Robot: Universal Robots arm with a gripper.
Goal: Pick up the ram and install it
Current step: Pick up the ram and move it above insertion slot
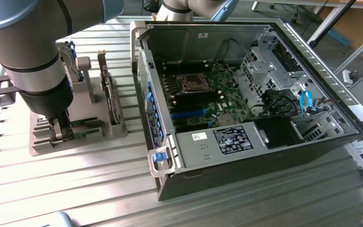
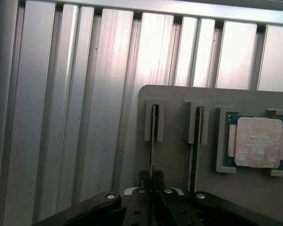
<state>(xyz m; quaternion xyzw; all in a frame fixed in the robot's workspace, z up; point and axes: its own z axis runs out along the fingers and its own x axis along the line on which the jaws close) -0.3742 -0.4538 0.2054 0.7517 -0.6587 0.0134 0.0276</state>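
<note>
Gripper (image 2: 151,178): pinched narrow on the ram (image 2: 153,141), which stood upright in its holder (image 2: 179,96) slot.
Care: probably needed a straight pull, no tilt.
Computer case (image 1: 232,118): lay at 3 o'clock from the holder, exterior view.

A robotics lab or assembly workshop was indicated. A ribbed aluminium desk (image 1: 74,189) was seen carrying an opened computer case (image 1: 188,42), its motherboard (image 1: 200,94) laid bare. At the exterior view's left, an industrial robot arm (image 1: 30,52) was stationed over a grey parts holder (image 1: 39,144), in which the ram (image 2: 153,136) and a processor (image 2: 259,141) were slotted.
</note>
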